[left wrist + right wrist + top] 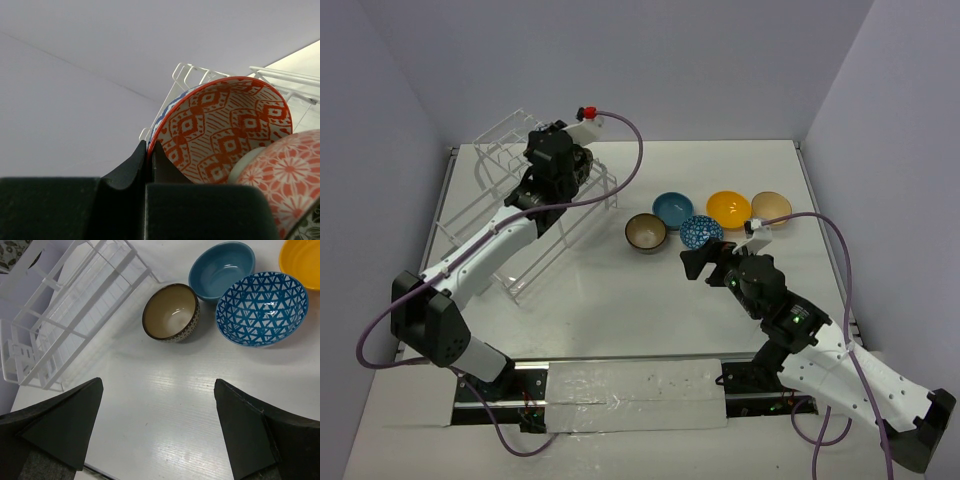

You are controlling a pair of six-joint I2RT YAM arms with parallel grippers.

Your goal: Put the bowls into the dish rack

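Left gripper [149,152], clamped on the rim of a red-orange patterned round bowl [225,127], holds it at the far-left white wire dish rack [505,135]. Placing step, by the look: next, seat it in a slot and release. Right gripper [157,385] wide open, empty.

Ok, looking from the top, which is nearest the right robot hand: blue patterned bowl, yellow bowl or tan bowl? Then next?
1. Blue patterned bowl, just beyond the right gripper.
2. Yellow bowl, farther back.
3. Tan bowl, right end of the row.
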